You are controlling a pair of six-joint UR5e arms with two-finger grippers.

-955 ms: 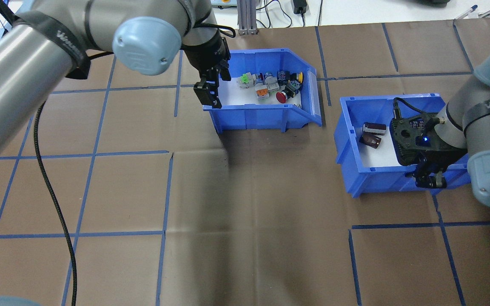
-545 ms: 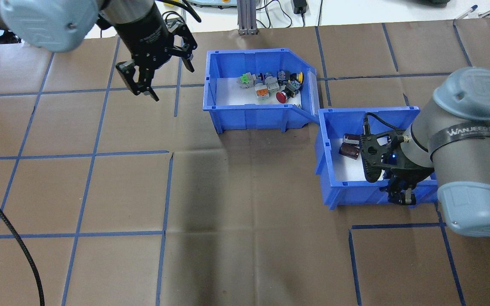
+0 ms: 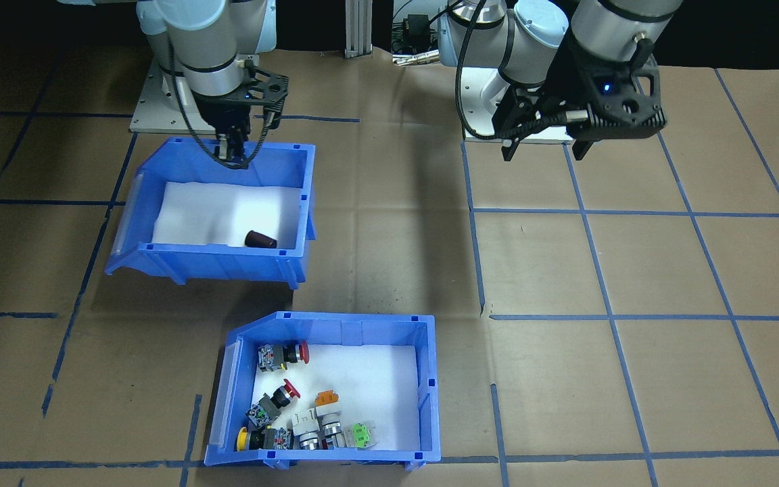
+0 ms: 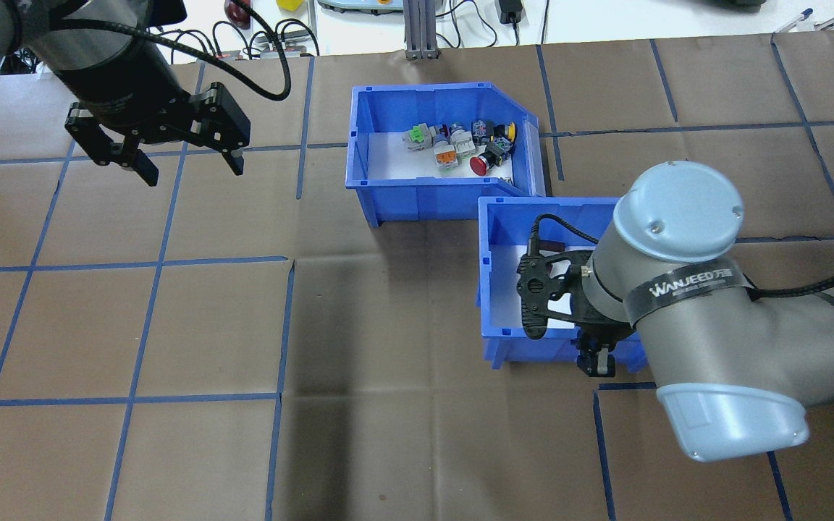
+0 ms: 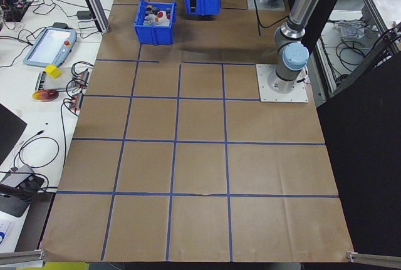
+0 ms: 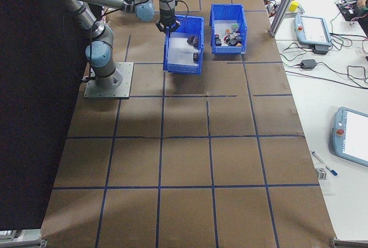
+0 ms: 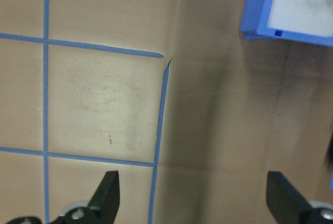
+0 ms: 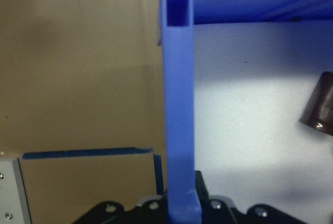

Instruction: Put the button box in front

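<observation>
Sliding toward nine o'clock, the second bin [image 4: 504, 340] is pinched by the right gripper [image 4: 596, 359]; left gripper [image 4: 187, 163] spread, withdrawn from the button box [image 4: 417, 199].

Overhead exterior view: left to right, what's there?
Left hand, open over the paper → button box → second blue bin, its near wall pinched by the right hand.
</observation>
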